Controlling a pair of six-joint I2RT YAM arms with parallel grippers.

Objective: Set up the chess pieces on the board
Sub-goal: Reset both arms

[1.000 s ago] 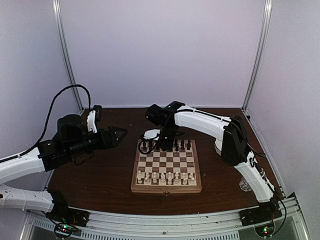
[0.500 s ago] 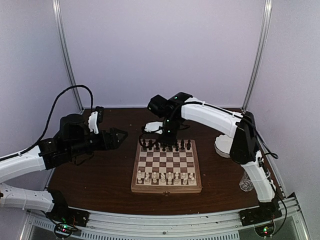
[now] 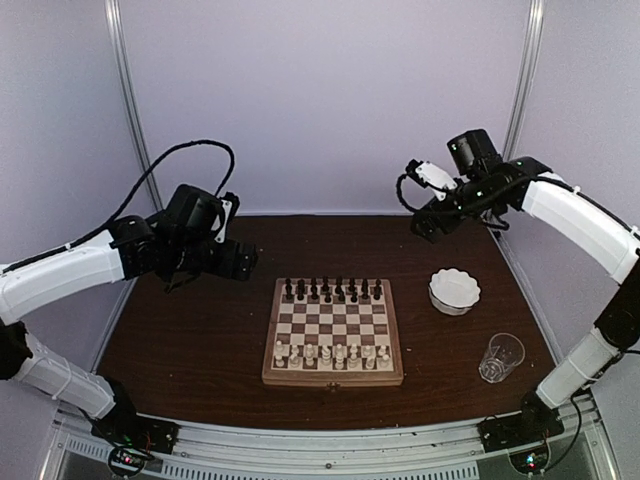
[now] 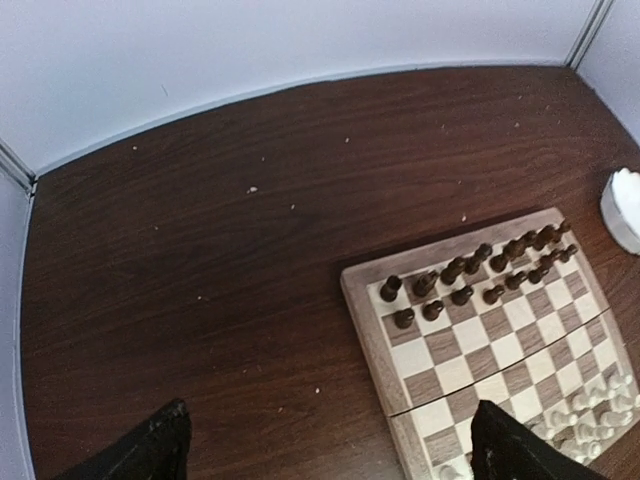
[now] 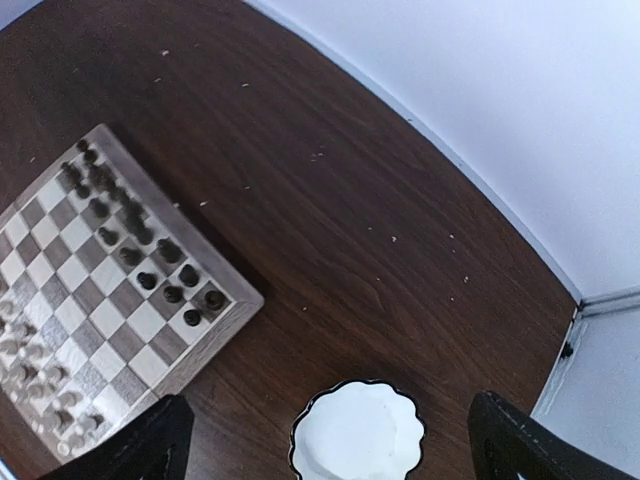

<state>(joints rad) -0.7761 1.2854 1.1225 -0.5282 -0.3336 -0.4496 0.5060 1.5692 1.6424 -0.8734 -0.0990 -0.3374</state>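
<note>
The board lies in the middle of the table. Dark chess pieces fill its two far rows and cream-white chess pieces its two near rows. My left gripper hangs high to the left of the board, open and empty. In the left wrist view the left gripper spans bare table beside the board's edge, with the dark pieces beyond. My right gripper is raised at the far right, open and empty. In the right wrist view the right gripper hovers over the bowl.
A white scalloped bowl stands to the right of the board, seen also as the bowl in the right wrist view. A clear glass stands near the front right. White walls close in the back and sides.
My right gripper has opened, lifted off the board's far rows and swung up to the far right. The left arm has turned its gripper but stayed to the left of the board.
</note>
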